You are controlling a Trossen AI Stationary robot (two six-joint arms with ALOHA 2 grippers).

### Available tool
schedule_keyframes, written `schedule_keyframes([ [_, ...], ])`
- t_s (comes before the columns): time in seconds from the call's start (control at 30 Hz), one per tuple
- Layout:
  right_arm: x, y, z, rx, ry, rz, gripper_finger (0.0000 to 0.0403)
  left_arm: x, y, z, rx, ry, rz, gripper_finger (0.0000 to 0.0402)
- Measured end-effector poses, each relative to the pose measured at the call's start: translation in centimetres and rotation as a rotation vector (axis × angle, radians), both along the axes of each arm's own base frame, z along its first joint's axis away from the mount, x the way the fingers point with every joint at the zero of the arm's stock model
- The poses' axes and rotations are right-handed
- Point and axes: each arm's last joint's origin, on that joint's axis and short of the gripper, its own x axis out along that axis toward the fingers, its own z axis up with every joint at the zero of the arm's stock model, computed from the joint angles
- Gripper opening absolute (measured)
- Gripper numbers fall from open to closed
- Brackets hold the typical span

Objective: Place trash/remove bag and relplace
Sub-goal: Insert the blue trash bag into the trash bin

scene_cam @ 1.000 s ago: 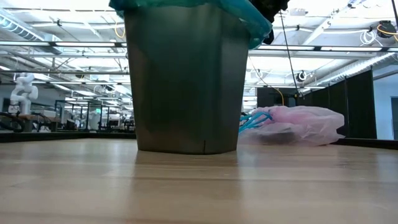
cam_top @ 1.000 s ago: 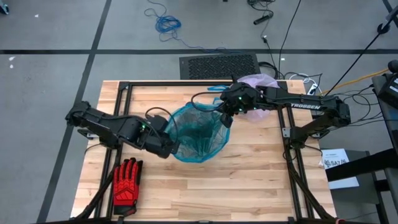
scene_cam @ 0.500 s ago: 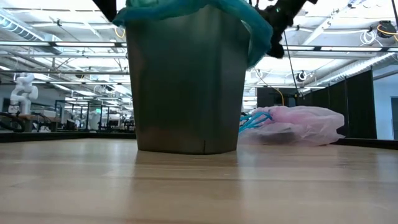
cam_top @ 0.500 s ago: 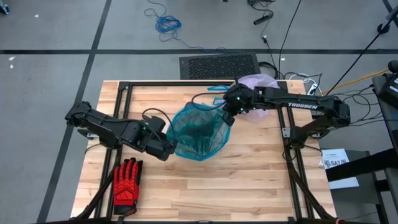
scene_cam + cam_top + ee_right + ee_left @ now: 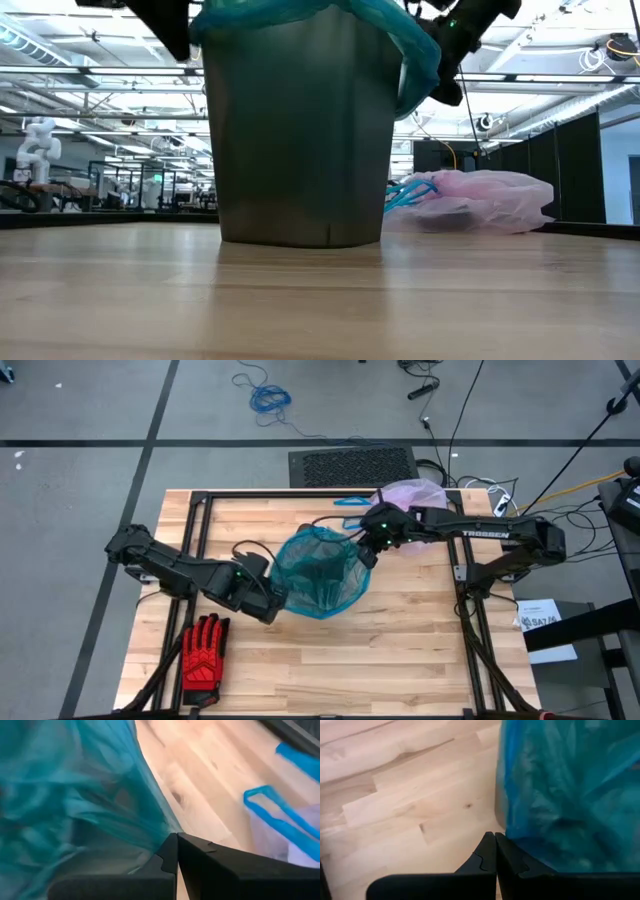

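Note:
A dark bin stands mid-table, lined with a teal plastic bag whose rim is folded out over the bin's edge. My left gripper is shut at the bin's near-left side, my right gripper shut at its far-right side. The pale pink bag lies crumpled on the table near the far right edge, blue drawstrings trailing from it. No trash wads show. My left gripper pinches the teal bag's rim between its two fingers, outside the bin's near-left wall; the fingers themselves hide how much film is caught. My right gripper pinches the teal bag's rim at the fingertips, outside the bin's far-right wall. The film runs taut from the bin's edge down to the fingers.
A red-and-black work glove lies at the table's near left. A black frame rail rings the table top. Bare wood lies in front of the bin.
Both grippers have come down beside the bin, the left along its near-left wall, the right along its far-right wall. The teal bag's rim has been drawn lower over the outside of the bin, most on the right side.

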Motion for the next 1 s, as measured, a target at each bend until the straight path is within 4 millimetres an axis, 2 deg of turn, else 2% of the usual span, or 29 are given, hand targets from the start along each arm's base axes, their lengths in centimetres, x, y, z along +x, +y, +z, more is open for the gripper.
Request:
schedule_keyframes([
  [0.13,-1.0,-0.1,1.3,-0.01,-0.054,-0.031,0.0,-2.3,0.3,3.1,-0.008,-0.082,-0.01,0.0],
  [0.27,-1.7,-0.4,2.1,-0.024,-0.082,-0.043,0.0,-4.6,0.8,5.2,-0.014,-0.174,-0.033,0.0],
  [0.37,-1.8,-0.4,2.3,-0.031,-0.09,-0.04,0.0,-6.0,1.7,6.6,0.013,-0.25,-0.049,0.0],
  [0.47,-1.7,-0.4,2.5,-0.04,-0.112,-0.034,0.0,-6.3,3.5,7.8,0.087,-0.322,-0.065,0.0],
  [0.57,-1.6,-0.4,2.7,-0.041,-0.137,-0.03,0.0,-5.3,5.6,8.8,0.125,-0.367,-0.125,0.0],
  [0.77,-1.3,-0.5,3.0,-0.05,-0.18,-0.032,0.0,-1.9,10.2,10.1,0.127,-0.473,-0.391,0.0],
  [0.9,-1.3,-0.5,3.1,-0.044,-0.19,-0.043,0.0,0.3,13.1,8.9,0.071,-0.459,-0.474,0.0],
  [1.0,-1.3,-0.5,3.1,-0.048,-0.189,-0.056,0.0,2.0,14.3,7.4,-0.024,-0.436,-0.599,0.0],
])
